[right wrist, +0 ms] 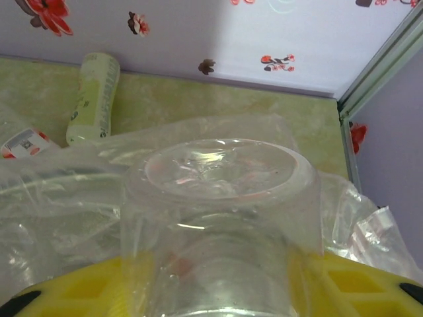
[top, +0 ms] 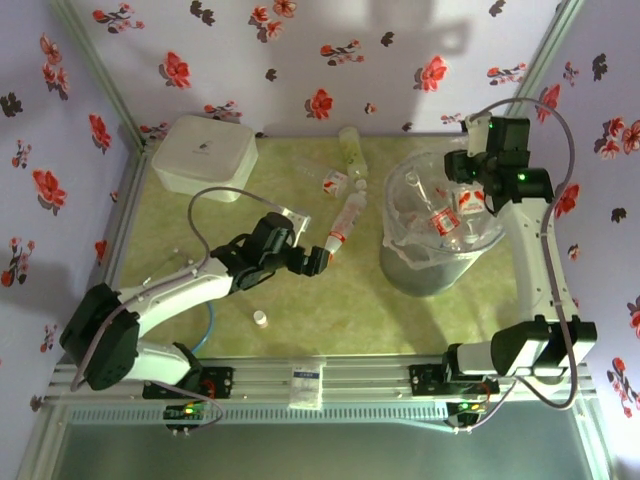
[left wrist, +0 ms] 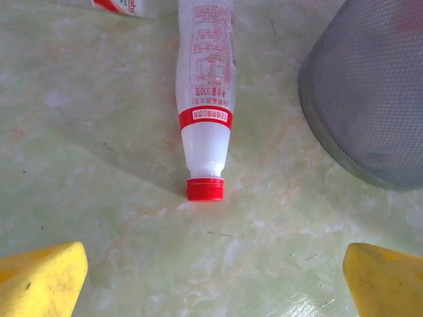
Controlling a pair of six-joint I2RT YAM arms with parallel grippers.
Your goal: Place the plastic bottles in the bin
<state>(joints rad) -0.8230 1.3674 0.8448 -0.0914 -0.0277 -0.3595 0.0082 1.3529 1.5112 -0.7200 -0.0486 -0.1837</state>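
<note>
A clear plastic bottle [left wrist: 205, 99] with a red-white label and a red cap lies on the table, cap toward my left gripper [left wrist: 215, 284]. That gripper [top: 318, 258] is open just short of the cap and touches nothing. My right gripper [top: 470, 188] hangs over the bin [top: 400, 262], a grey bucket lined with a clear bag, and is opening around a clear bottle [right wrist: 218, 198] whose base faces the camera. More bottles [top: 443, 222] lie inside the bin. A pale green bottle [top: 352, 148] and a small red-white one [top: 335, 183] lie behind it on the table.
A white lidded box [top: 203, 155] stands at the back left. A loose white cap [top: 260, 318] lies near the front, and a white packet [top: 308, 383] rests on the front rail. The bin's grey wall [left wrist: 370, 92] rises right of the left gripper.
</note>
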